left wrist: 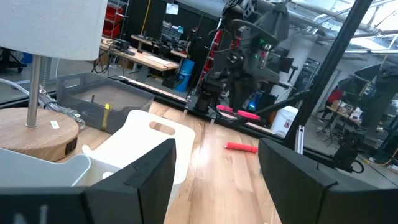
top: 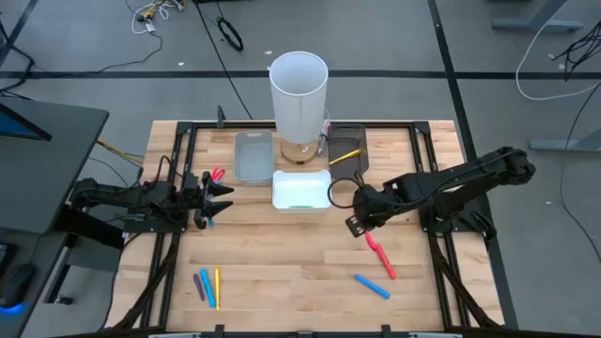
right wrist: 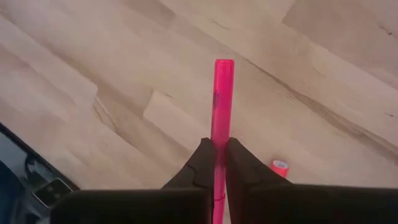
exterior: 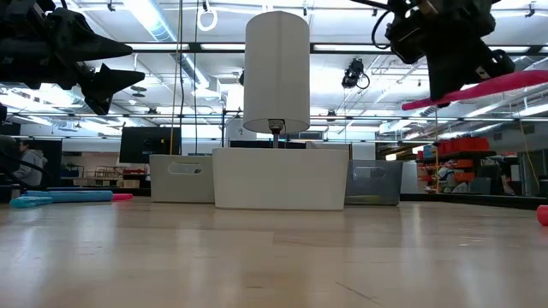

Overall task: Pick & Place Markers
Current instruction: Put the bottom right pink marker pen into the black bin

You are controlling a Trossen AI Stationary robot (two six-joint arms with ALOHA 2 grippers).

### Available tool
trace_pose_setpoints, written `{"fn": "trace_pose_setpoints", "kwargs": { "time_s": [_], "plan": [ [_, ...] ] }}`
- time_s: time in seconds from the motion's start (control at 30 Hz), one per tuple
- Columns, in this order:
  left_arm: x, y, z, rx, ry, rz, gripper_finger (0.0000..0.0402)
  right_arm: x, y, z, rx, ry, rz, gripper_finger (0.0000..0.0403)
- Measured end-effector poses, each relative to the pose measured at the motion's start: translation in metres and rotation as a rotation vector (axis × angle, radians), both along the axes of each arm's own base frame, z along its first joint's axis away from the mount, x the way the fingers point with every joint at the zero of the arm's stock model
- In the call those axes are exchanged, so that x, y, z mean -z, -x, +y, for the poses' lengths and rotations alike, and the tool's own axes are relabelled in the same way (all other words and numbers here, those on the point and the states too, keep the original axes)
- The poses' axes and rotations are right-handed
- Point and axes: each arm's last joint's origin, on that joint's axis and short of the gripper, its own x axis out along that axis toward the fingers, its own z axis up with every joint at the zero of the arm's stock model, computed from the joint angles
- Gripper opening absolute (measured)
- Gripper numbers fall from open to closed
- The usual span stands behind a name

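My right gripper (top: 363,223) is shut on a pink marker (right wrist: 221,99) and holds it above the table right of the middle; the low view (exterior: 445,60) shows both high up. A red marker (top: 388,268) and a blue marker (top: 372,286) lie on the table near it. My left gripper (top: 225,199) is open and empty, raised at the table's left. A pink marker (top: 218,174) and a blue one (top: 207,219) lie beside it. Purple, blue and yellow markers (top: 208,286) lie near the front left. A yellow marker (top: 345,155) lies in the dark tray. My right gripper pinches the pink marker between its two fingers at the marker's rear part (right wrist: 219,135). The marker lies across the fingers, and its long free end sticks out sideways from them. It is lifted clear of the table, near level with its free end (exterior: 522,81) slightly higher.
A tall white cylinder (top: 299,89) on a round wooden base stands at the far middle. A grey tray (top: 253,157), a white tray (top: 301,191) and a dark tray (top: 349,161) sit around it. Bare wood lies between the arms toward the near edge.
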Motion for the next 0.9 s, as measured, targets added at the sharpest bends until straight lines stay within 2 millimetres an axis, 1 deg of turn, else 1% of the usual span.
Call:
{"fn": "trace_pose_setpoints", "kwargs": {
  "time_s": [0.13,0.27,0.47,0.9],
  "plan": [
    [0.0,0.0,0.0,0.0,0.0,0.0,0.0234,-0.001,-0.001,-0.009,0.064,-0.005,0.001,0.0008],
    [0.0,0.0,0.0,0.0,0.0,0.0,0.0234,0.0,-0.003,-0.024,0.14,0.005,0.01,0.0008],
    [0.0,0.0,0.0,0.0,0.0,0.0,0.0234,0.001,-0.002,-0.053,0.228,0.019,0.039,0.0008],
    [0.0,0.0,0.0,0.0,0.0,0.0,0.0234,0.0,0.005,-0.119,0.425,0.043,0.015,0.0008]
  ]
}}
